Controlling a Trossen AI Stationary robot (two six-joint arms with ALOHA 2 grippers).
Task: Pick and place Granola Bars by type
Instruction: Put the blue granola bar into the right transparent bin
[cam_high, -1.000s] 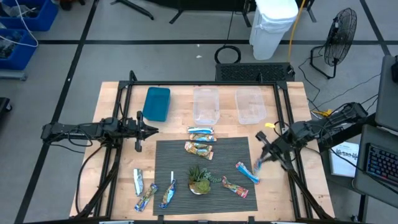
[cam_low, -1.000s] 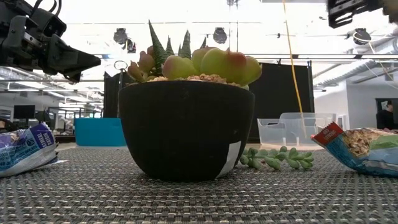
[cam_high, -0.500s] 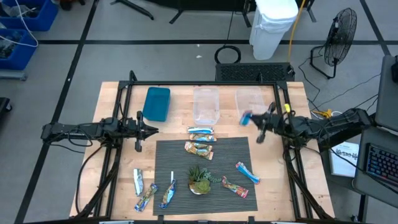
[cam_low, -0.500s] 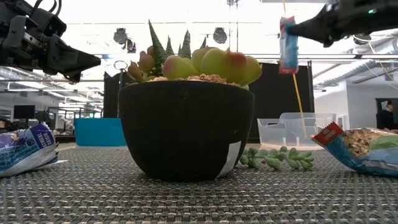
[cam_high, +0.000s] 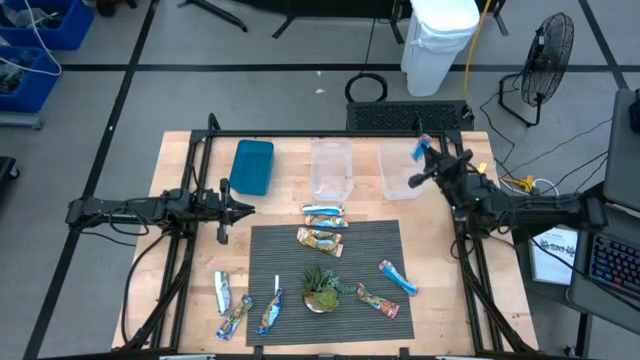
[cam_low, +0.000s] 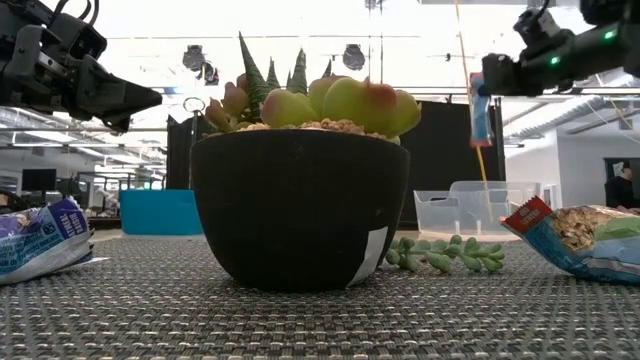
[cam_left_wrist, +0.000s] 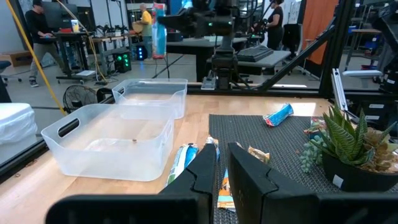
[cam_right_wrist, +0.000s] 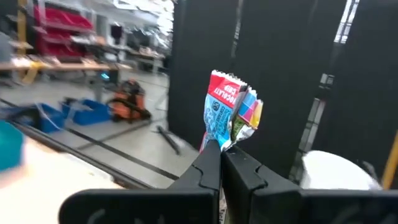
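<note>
My right gripper (cam_high: 424, 166) is shut on a blue-and-red granola bar (cam_high: 421, 150), high above the far right corner of the right clear bin (cam_high: 403, 168). In the low view the bar (cam_low: 481, 110) hangs under the gripper (cam_low: 492, 82). My left gripper (cam_high: 245, 209) waits slightly open at the mat's far left corner, touching nothing. Other bars lie flat: silvery-blue ones (cam_high: 323, 213), a tan one (cam_high: 320, 240), two on the mat's right (cam_high: 397, 277), and several at the near left (cam_high: 235, 317). My right gripper pinches the blue-and-red bar by one end of its wrapper (cam_right_wrist: 222, 142) between the two fingers. The fingers come roughly level from the table's right. The bar is lifted clear and hangs upright, its red crimped end (cam_right_wrist: 225, 84) pointing away from the fingers.
A blue bin (cam_high: 251, 166) and a second clear bin (cam_high: 331, 168) stand along the far side. A potted green plant (cam_high: 322, 290) sits on the dark mat (cam_high: 375, 240), with a thin white stick (cam_high: 277, 285) to its left. A black frame (cam_high: 330, 133) rings the table.
My right gripper has carried the blue-and-red bar from above the mat's near right side toward the table's far edge, swinging over the right clear bin's near side and then over its far right corner. The bar has stayed in the shut fingers, lifted clear.
</note>
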